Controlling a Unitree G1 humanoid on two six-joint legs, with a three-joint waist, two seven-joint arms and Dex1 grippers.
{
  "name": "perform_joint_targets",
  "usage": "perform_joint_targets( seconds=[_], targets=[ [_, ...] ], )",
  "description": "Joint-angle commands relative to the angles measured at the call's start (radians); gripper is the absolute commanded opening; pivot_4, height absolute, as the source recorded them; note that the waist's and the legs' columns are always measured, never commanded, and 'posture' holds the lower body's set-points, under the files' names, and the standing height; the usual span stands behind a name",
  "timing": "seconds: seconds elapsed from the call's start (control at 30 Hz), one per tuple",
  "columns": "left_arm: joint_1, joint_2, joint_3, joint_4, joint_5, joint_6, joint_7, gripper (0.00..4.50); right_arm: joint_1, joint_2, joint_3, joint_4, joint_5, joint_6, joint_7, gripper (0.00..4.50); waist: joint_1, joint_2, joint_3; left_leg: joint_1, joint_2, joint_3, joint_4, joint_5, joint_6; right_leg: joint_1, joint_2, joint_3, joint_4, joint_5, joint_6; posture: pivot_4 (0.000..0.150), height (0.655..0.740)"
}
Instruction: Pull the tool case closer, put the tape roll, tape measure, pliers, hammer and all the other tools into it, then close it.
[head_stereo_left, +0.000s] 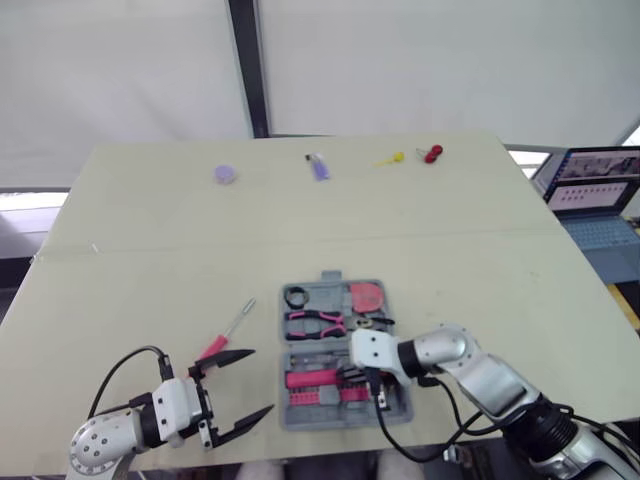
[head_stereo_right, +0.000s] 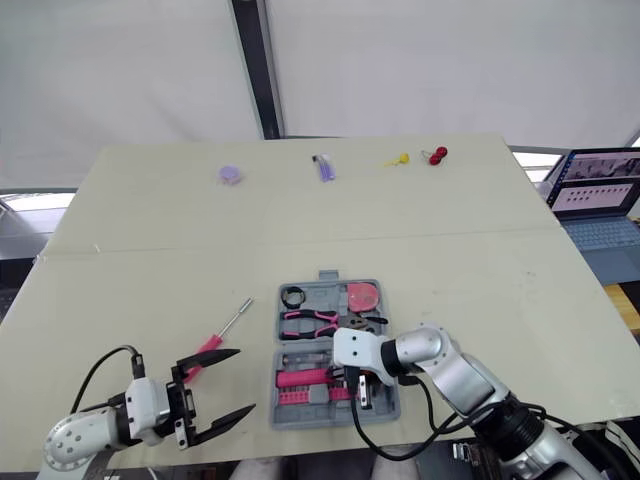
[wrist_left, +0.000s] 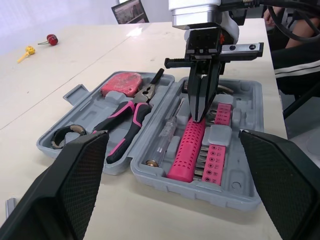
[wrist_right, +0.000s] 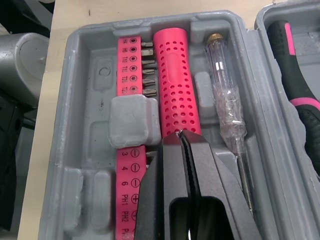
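The grey tool case (head_stereo_left: 298, 420) lies open near the table's front edge. Its far half holds a black tape roll (head_stereo_left: 297, 297), a red tape measure (head_stereo_left: 367, 296) and pink-and-black pliers (head_stereo_left: 315, 323). In the near half lie a pink perforated handle (wrist_right: 175, 85), a pink bit strip (wrist_right: 131, 65) and a clear tester screwdriver (wrist_right: 225, 95). My right gripper (wrist_left: 197, 117) is shut, holding nothing, its tips down on the pink handle. My left gripper (head_stereo_left: 262, 380) is open, left of the case. Just beyond it, a red-handled screwdriver (head_stereo_left: 228, 328) lies on the table.
Along the table's far side lie a purple disc (head_stereo_left: 226, 174), a purple lighter (head_stereo_left: 318, 166), a yellow piece (head_stereo_left: 390, 158) and a red piece (head_stereo_left: 432, 153). A laptop (head_stereo_left: 595, 195) stands off the table's right edge. A seam (head_stereo_left: 150, 250) crosses the tabletop.
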Motion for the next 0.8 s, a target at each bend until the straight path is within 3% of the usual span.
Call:
perform_joint_targets(
  seconds=[0.03,0.23,0.33,0.43,0.67,0.8],
  targets=[
    [-0.003,0.009,0.003,-0.007,-0.004,-0.005,0.004,4.50,0.046,-0.028,0.070,0.149,-0.098,0.051,-0.005,0.05,0.000,0.000,-0.001,0.000,0.000,0.000,0.000,0.000,0.000,0.000,0.000,0.000,0.000,0.000,0.000,0.150,0.7400],
    [-0.017,0.013,-0.004,-0.015,0.001,0.027,0.012,4.50,0.046,-0.003,-0.051,0.069,0.058,0.029,0.040,0.05,0.002,0.001,-0.001,-0.001,0.000,0.000,0.000,0.000,0.000,0.000,0.000,0.000,-0.001,0.000,0.000,0.150,0.7400],
    [-0.080,0.043,0.007,-0.051,0.003,0.168,0.068,4.50,0.025,-0.004,-0.237,-0.052,0.258,0.129,0.052,0.05,0.008,0.007,0.011,-0.001,0.000,0.000,0.001,-0.001,0.001,0.000,0.000,0.000,-0.003,0.000,0.000,0.150,0.7400],
    [-0.174,0.079,0.036,-0.067,-0.048,0.322,0.111,4.50,0.004,-0.044,-0.363,-0.104,0.375,0.229,0.064,0.87,0.014,0.011,0.023,-0.005,0.000,0.000,0.004,-0.001,0.001,-0.002,0.000,0.001,0.000,0.000,0.000,0.150,0.7400],
    [-0.282,0.147,0.197,0.049,-0.090,0.454,0.169,4.50,0.052,-0.143,-0.633,0.009,0.440,0.247,0.028,4.40,0.011,0.008,0.028,-0.005,0.000,0.002,0.000,-0.002,0.001,-0.005,0.000,-0.001,0.001,0.000,0.000,0.150,0.7400],
    [-0.291,0.183,0.326,0.219,-0.042,0.464,0.256,4.50,0.151,-0.189,-0.806,0.140,0.423,0.179,-0.008,4.46,0.013,0.007,0.032,-0.004,0.000,0.003,0.001,-0.002,0.001,-0.005,0.000,-0.001,0.000,0.000,0.000,0.150,0.7400]
  ],
)
